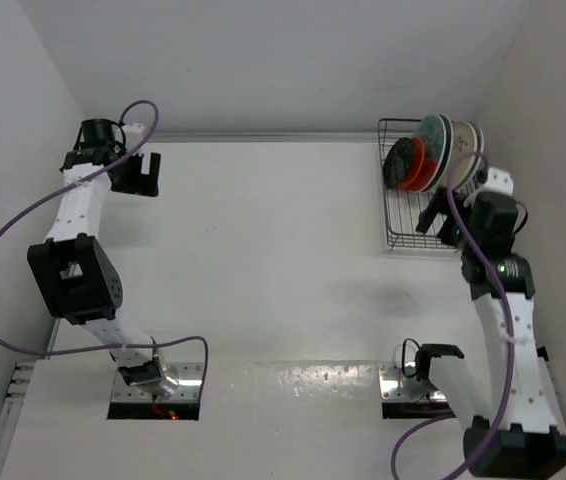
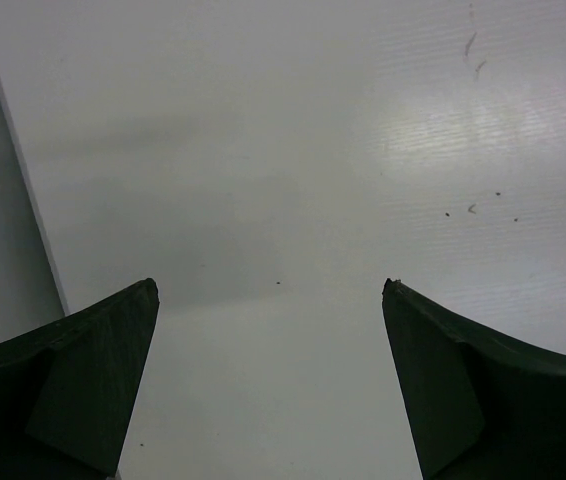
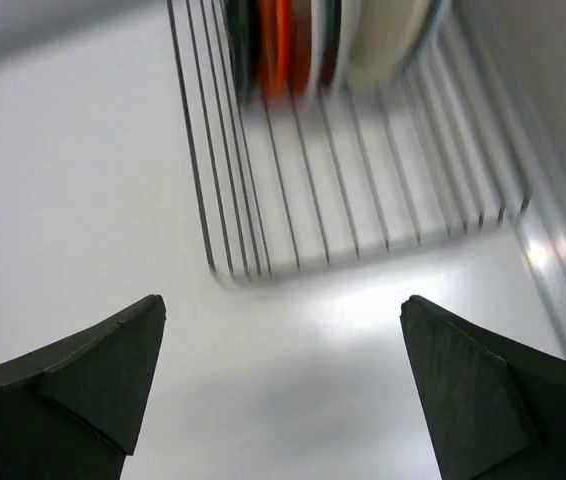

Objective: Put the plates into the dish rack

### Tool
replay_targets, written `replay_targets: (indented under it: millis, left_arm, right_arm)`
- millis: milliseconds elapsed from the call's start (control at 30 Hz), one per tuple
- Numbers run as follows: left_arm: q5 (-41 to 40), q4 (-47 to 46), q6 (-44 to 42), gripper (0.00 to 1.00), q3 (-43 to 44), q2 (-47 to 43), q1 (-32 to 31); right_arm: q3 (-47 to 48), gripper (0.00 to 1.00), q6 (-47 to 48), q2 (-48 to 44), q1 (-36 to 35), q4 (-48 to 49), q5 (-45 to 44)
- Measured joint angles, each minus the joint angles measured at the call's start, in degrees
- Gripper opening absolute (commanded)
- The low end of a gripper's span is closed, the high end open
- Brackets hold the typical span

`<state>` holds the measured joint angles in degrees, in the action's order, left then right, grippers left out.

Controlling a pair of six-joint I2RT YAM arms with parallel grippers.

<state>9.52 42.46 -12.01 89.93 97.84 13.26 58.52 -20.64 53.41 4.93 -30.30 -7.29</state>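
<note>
Standing on edge in the far part of the dish rack (image 1: 403, 228), the plates (image 1: 433, 150) are packed close together, face to face. The rack is placed at the far right corner of the table (image 1: 263, 250), just beside the right wall. A small black plate (image 1: 398, 166) is seen at the left end of the row and an orange plate (image 1: 420, 165) right next to it. Larger patterned and cream plates follow further to the right, but the exact count cannot be told. Every plate that is seen is in the rack, so the loading is judged to be finished or nearly finished.

The right gripper (image 1: 439, 222) is held over the near part of the rack, where only bare wires are shown. Its jaws are wide apart and nothing is between them. The left gripper (image 1: 141, 172) is at the far left of the table, also spread wide and holding nothing, with only the table surface under it.

The plates are judged to be stiff, glazed and therefore slippery. They are probably rather heavy for thin fingers, and breakable if knocked against the wires or against each other. If one must be corrected, it should be taken by the upper rim, with one finger on each face, and moved slowly.
</note>
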Motion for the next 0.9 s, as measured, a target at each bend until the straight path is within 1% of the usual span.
replay_targets:
  millis: [100, 167, 267, 333, 500, 600, 700, 900]
  left_arm:
    - [-0.76, -0.35, -0.42, 0.99, -2.54, -1.6, -2.56]
    - [-0.81, -0.55, -0.61, 0.99, -3.89, -1.99, -4.92]
    - [-0.9, -1.2, -0.83, 0.99, -6.6, -3.13, -7.98]
    - [-0.94, -1.27, -0.85, 0.99, -9.11, -4.7, -9.55]
    - [-1.36, -2.64, -0.7, 0.99, -15.34, -8.57, -11.5]
    - [-1.62, -3.82, -0.2, 0.99, -19.85, -10.99, -11.91]
    - [-2.01, -4.48, 0.28, 0.99, -23.47, -12.83, -12.22]
    - [-2.47, -7.04, 0.55, 0.99, -26.97, -15.54, -12.44]
  right_arm:
    - [-11.3, 1.0, -3.23, -8.68, 0.2, -7.96, 3.08]
    - [-17.7, 1.0, -6.54, -11.28, 0.2, -13.25, 4.48]
    - [-24.48, 1.0, -11.67, -13.22, 0.2, -18.82, 5.9]
    - [-27.23, 1.0, -15.13, -16.79, 0.2, -22.03, 6.67]
    - [-27.02, 1.0, -18.51, -25.53, 0.2, -24.04, 7.23]
    - [-26.91, 1.0, -19.52, -28.44, 0.2, -24.13, 7.04]
    - [-26.91, 1.0, -20.22, -29.2, 0.2, -24.17, 7.08]
    - [-26.91, 1.0, -20.57, -27.65, 0.2, -24.2, 7.1]
